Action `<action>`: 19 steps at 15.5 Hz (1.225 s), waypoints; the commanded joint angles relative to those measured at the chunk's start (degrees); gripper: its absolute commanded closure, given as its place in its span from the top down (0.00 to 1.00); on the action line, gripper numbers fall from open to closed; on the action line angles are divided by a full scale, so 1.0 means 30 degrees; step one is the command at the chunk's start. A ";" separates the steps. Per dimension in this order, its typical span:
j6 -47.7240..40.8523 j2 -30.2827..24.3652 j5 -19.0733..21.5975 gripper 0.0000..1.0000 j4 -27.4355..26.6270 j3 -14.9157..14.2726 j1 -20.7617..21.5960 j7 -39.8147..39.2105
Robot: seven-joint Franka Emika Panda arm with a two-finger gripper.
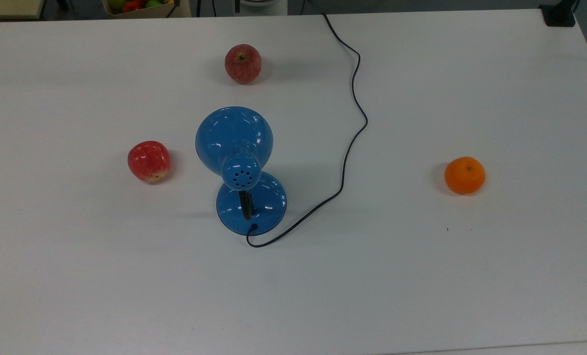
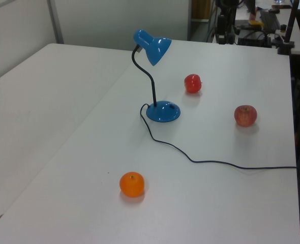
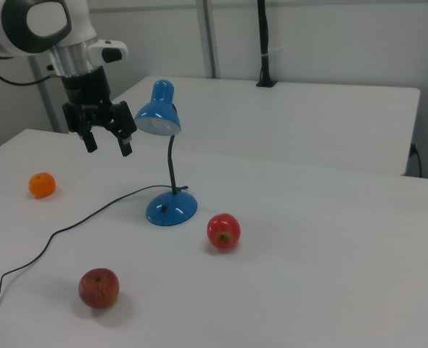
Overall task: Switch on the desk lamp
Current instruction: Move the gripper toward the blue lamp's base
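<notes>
The desk lamp [image 1: 234, 140] stands near the middle of the white table [image 1: 421, 276], with a glossy blue dome shade, vent holes at its top, a black neck and a round blue base [image 1: 264, 197]. In the left view the desk lamp [image 2: 152, 44] tips its shade toward the red apples. A thin black cord [image 1: 355, 123] runs from the base to the table's far edge. In the right view my gripper [image 3: 108, 143] hangs open and empty in the air, to the right view's left of the desk lamp's shade [image 3: 158, 116], well above the table and touching nothing.
Two red apples [image 1: 243, 63] [image 1: 149, 161] lie beside the lamp, and an orange [image 1: 464, 175] sits at the top view's right. A box of fruit [image 1: 135, 6] stands beyond the far edge. A second white table [image 2: 33, 101] adjoins in the left view.
</notes>
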 commanded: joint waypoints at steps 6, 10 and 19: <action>-0.0860 -0.0232 -0.0167 1.00 0.0098 -0.0040 -0.0031 0.0107; -0.0772 -0.0232 -0.0138 0.88 0.0127 -0.0040 -0.0177 -0.0039; -0.0684 -0.0174 -0.0021 0.00 0.0098 -0.0040 -0.0177 -0.1150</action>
